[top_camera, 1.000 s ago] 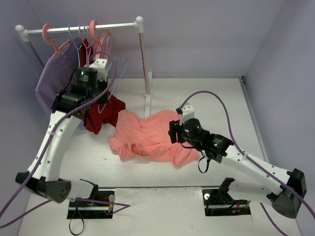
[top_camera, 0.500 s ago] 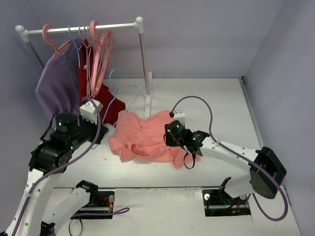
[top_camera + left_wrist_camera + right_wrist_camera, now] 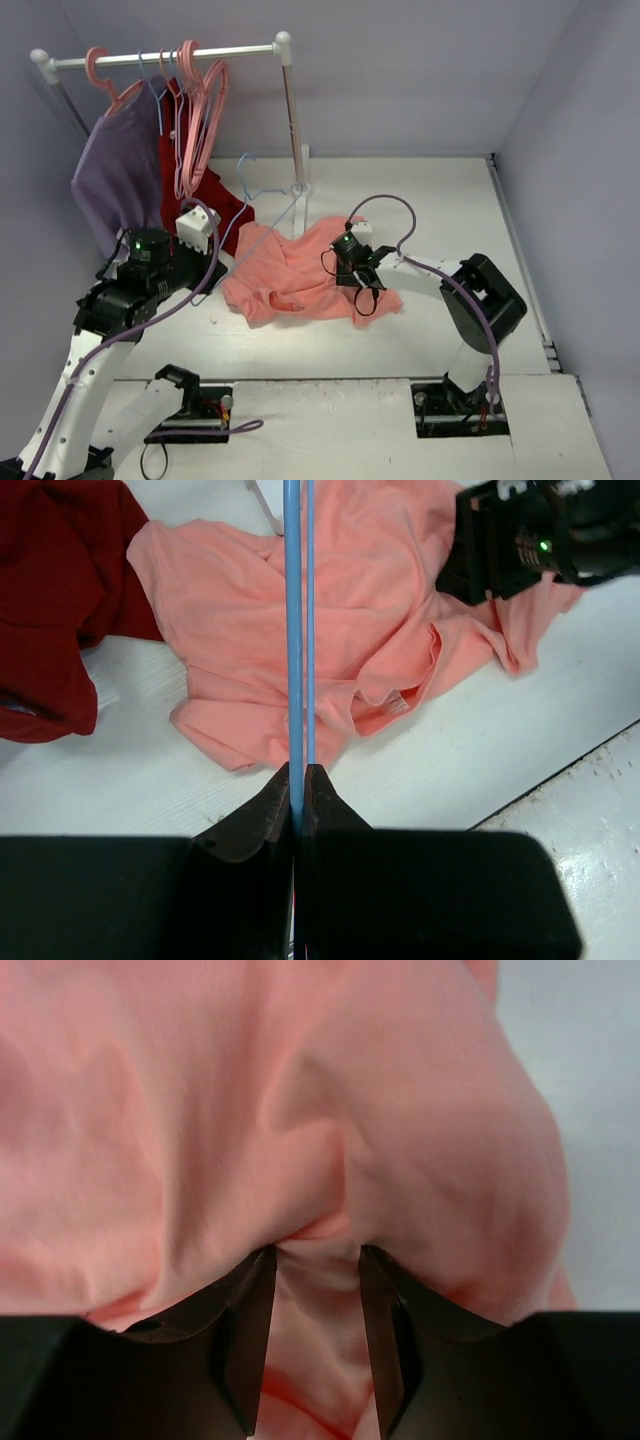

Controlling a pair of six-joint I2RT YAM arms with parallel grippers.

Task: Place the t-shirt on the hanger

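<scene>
White rail [image 3: 165, 58] — pink hangers [image 3: 203, 105], lavender shirt [image 3: 112, 180], dark red garment [image 3: 55, 590]

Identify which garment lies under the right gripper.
The salmon t-shirt, crumpled on the table; the purple shirt and dark red garment hang at the rail.

hanger [image 3: 292, 630] top cut off, t-shirt [image 3: 300, 1110] cropped
</scene>
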